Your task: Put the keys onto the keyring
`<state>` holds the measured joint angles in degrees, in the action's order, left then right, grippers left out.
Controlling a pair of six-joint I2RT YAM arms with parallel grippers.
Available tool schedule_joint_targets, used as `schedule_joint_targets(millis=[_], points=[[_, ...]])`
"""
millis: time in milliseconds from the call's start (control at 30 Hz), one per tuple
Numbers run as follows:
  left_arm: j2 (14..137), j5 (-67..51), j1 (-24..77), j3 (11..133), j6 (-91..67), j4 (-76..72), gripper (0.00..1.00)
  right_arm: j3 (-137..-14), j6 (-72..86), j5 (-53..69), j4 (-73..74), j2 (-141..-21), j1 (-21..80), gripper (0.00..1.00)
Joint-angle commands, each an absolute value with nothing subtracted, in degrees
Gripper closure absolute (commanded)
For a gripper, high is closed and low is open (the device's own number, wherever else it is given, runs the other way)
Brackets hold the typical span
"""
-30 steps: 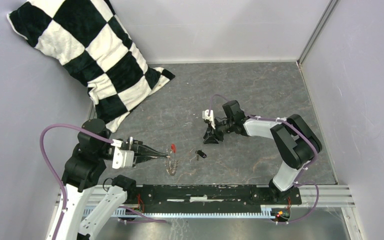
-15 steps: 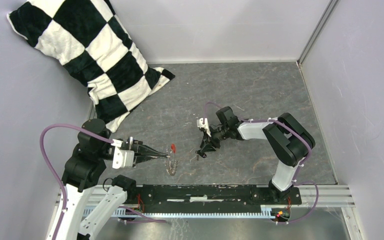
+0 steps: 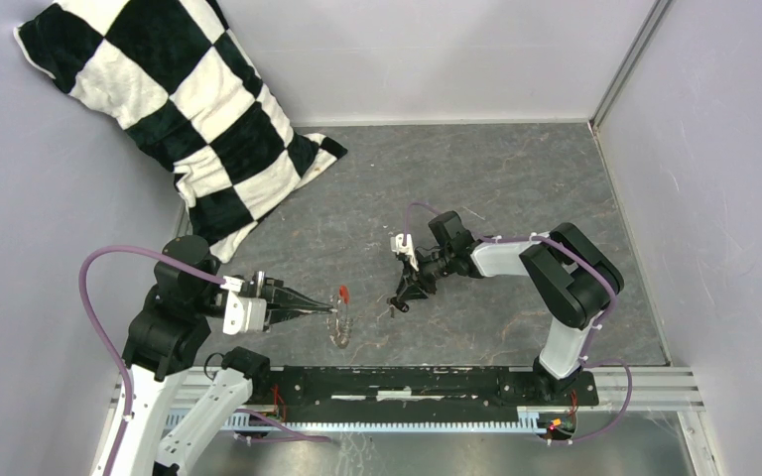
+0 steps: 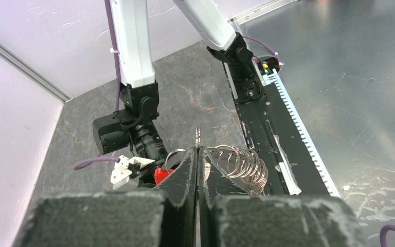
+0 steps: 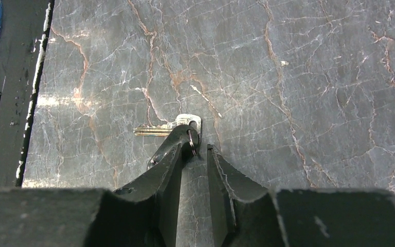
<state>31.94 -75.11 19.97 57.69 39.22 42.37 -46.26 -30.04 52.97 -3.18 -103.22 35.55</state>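
My left gripper (image 3: 331,312) is shut on the keyring (image 3: 341,325), a thin metal loop strung with several silvery rings and a red tag (image 3: 343,294). In the left wrist view the jaws (image 4: 198,149) are pressed together on the loop, with the rings (image 4: 243,164) to their right and the red tag (image 4: 159,175) to their left. My right gripper (image 3: 400,300) is down over the small key. In the right wrist view its fingertips (image 5: 195,146) stand narrowly apart at the key's head (image 5: 187,122). The key's small ring (image 5: 193,140) touches the left fingertip, and the blade points left.
A black-and-white checkered pillow (image 3: 189,109) leans in the far left corner. The black mounting rail (image 3: 407,382) runs along the near edge. Walls close in the left, back and right sides. The right arm (image 4: 133,56) shows in the left wrist view beyond the keyring.
My right gripper has moved down and to the left onto the key. It has held still for the last half second. The left gripper and keyring have not moved.
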Motion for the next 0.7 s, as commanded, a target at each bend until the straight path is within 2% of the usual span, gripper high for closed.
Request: schedule_joint_targets(millis=[0,667], points=[[31.9,-75.5,20.0,58.0,37.5,41.7,0.98,-47.2,-30.6,54.2,-3.4,-104.2,35.5,0.69],[31.6,-75.5,19.9,58.1,37.1,41.7,0.98,-49.7,-32.2,55.3,-0.1,-104.8,35.1,0.69]])
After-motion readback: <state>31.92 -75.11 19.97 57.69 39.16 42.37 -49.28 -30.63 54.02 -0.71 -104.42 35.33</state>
